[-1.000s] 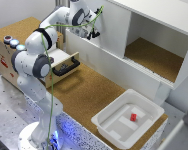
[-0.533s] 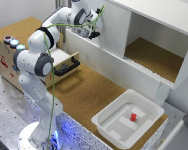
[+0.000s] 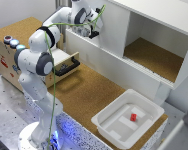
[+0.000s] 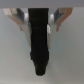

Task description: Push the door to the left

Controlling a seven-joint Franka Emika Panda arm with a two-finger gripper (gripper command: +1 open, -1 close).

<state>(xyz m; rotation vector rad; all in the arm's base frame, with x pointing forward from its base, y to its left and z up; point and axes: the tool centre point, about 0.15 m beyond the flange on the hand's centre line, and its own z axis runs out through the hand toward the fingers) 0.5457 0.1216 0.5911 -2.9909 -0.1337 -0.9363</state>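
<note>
Large flat white cabinet door panel (image 3: pixel 115 31) stands upright, directly ahead of the claw (image 3: pixel 92 30). Its black bar handle (image 4: pixel 39 39) runs lengthwise between the two fingers (image 4: pixel 18 19), vertical on the panel. Claw partly open, straddling the handle; contact can't be confirmed.

Even, bright, soft-shadowed light fills the slightly blurry exterior view, while the wrist view is heavily blurred.
</note>
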